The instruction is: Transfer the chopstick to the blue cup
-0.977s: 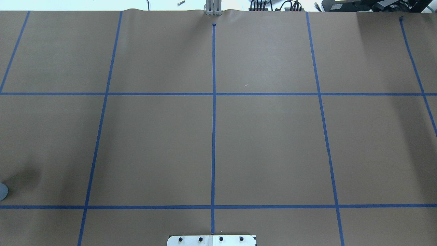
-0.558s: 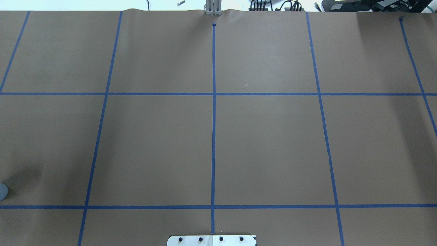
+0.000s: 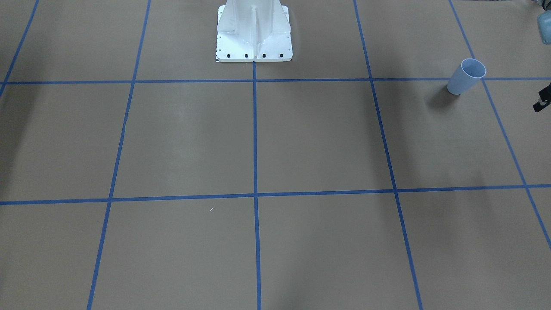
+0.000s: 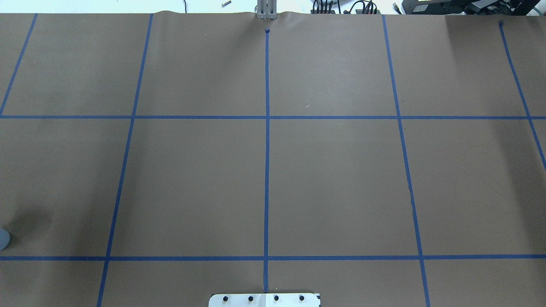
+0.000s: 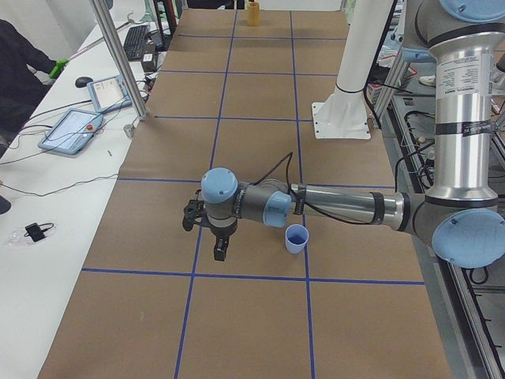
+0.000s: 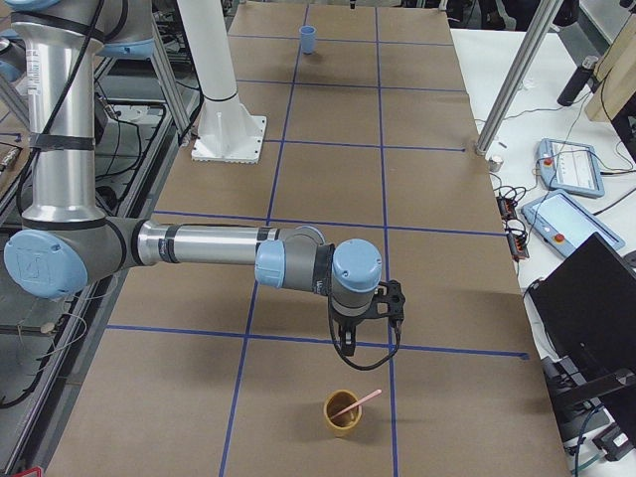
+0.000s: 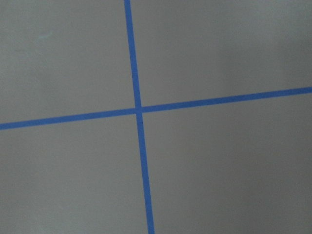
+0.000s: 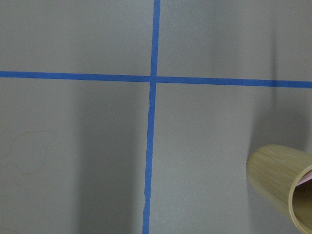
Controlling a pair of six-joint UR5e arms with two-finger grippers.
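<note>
The right gripper hangs over the desk near a tan cup. It shows only in the side view, and its jaws are apart. The pink chopstick leans in that cup, untouched. The wrist camera catches the cup only at its lower right corner, so the gripper is not yet over it.

The left gripper hovers beside the blue cup at the far end. Its jaws are also apart.

Over the last second the overhead view has barely changed: the blue cup's sliver sits at the same left edge. The transfer looks hardly begun, with the grasp still ahead.
</note>
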